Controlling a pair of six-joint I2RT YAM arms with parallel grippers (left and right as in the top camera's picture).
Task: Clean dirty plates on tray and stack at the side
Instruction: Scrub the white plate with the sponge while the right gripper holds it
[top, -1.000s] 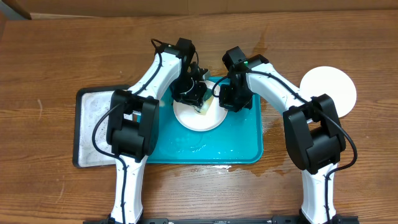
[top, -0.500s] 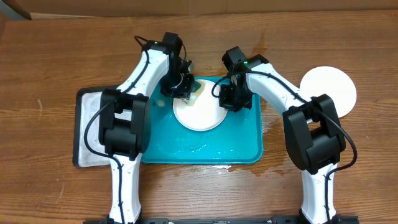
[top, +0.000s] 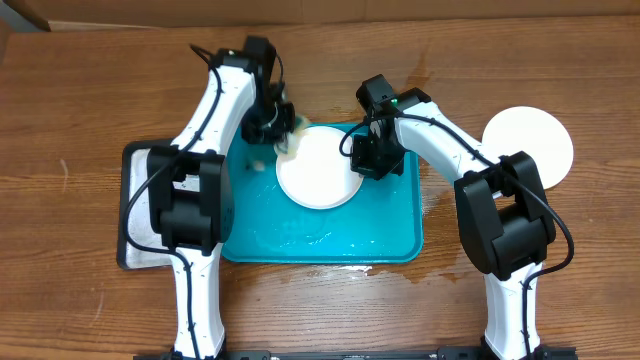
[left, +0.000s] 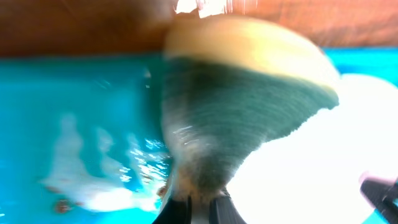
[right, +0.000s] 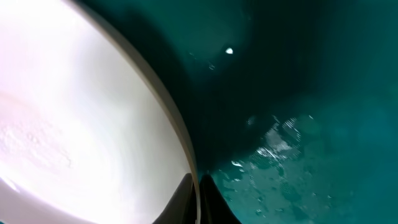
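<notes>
Left hand (top: 277, 122), sponge (left: 249, 93) now at plate (top: 320, 178) rim

The left claw (left: 198, 208) has carried its sponge (left: 249, 93) leftward off the plate (top: 320, 172).

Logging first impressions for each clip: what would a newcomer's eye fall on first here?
The big teal tray in the middle of the table, wet and sudsy, with one white plate on its upper half, stands out first. Both arms bend over it: the left gripper clamps a yellow-and-green sponge by the plate's upper-left edge, and the right gripper sits shut at its right rim. A second white plate lies alone at far right.
</notes>
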